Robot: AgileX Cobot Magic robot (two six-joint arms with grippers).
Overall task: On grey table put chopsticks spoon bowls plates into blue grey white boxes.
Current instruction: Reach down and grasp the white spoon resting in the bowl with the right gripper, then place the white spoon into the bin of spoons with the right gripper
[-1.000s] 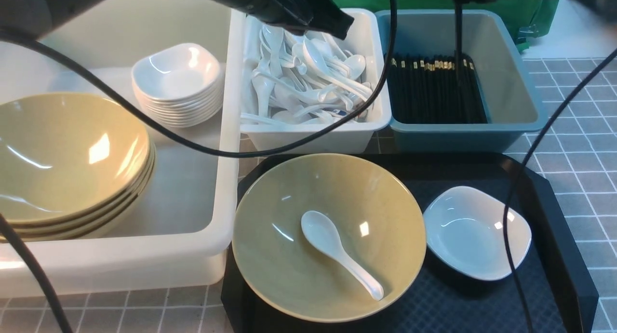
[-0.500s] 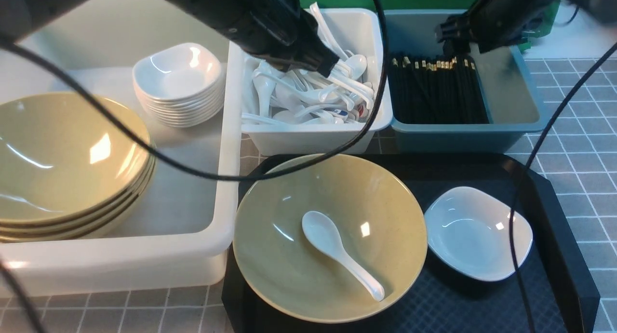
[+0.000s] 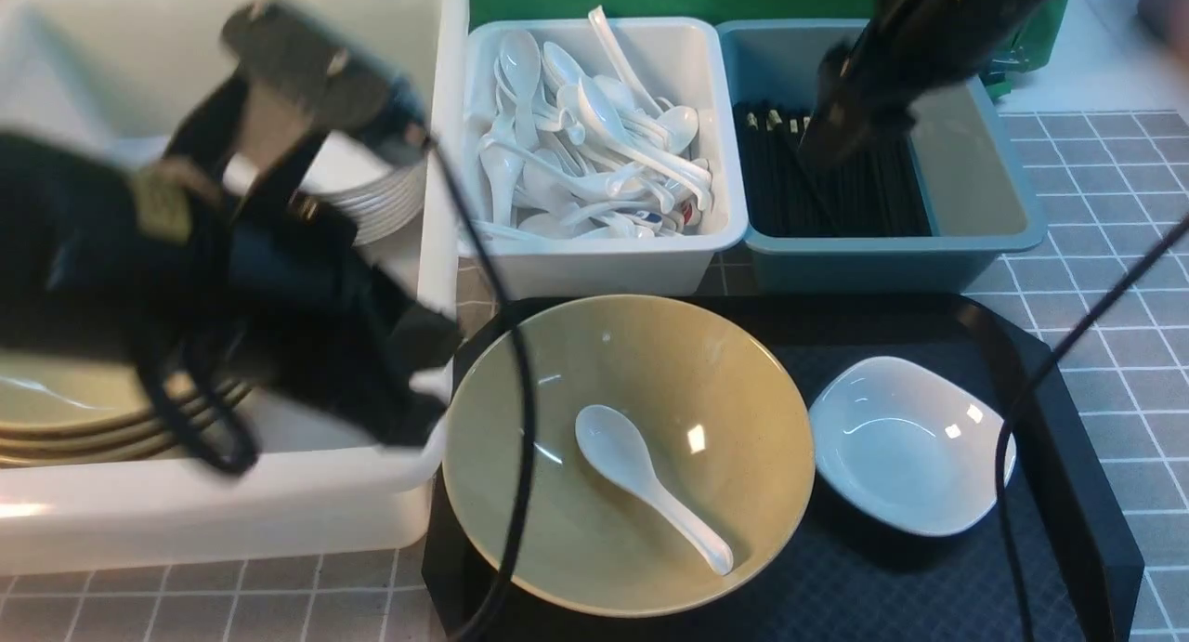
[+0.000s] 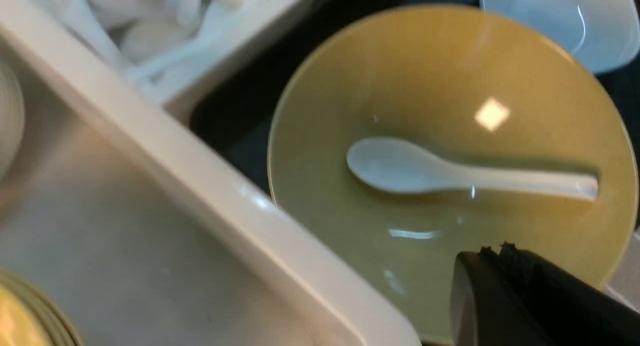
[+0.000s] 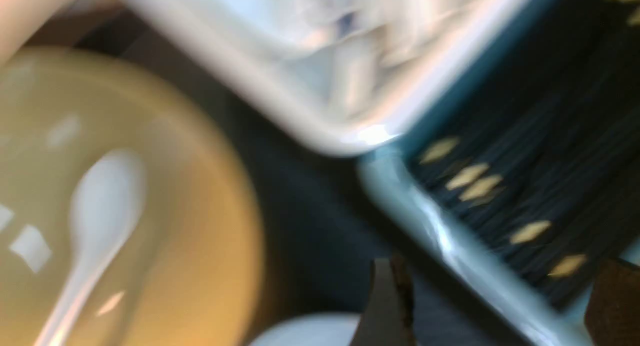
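An olive bowl [image 3: 706, 373] sits on the black tray with a white spoon [image 3: 641, 479] lying in it. Next to it on the tray is a small white plate [image 3: 906, 447]. My left gripper [image 4: 495, 248] is shut and empty, hovering by the bowl's [image 4: 425, 70] left rim, a short way from the spoon [image 4: 440, 170]. The left arm is a blur across the large white tub [image 3: 214, 521]. My right gripper [image 5: 500, 301] is open and empty, hovering over the blue-grey box [image 3: 873, 261], which holds black chopsticks [image 3: 864, 196].
The small white box [image 3: 604, 266] is full of spoons. The tub holds a stack of olive bowls [image 3: 56, 419] and a stack of white plates [image 3: 381, 205]. Black tray [image 3: 882, 586] rests on the grey table [image 3: 1115, 252]. Cables hang across the bowl and the tray.
My left arm has swung from above the white spoon box down and left, over the tub beside the bowl. My right gripper has opened and shifted over the blue-grey box.
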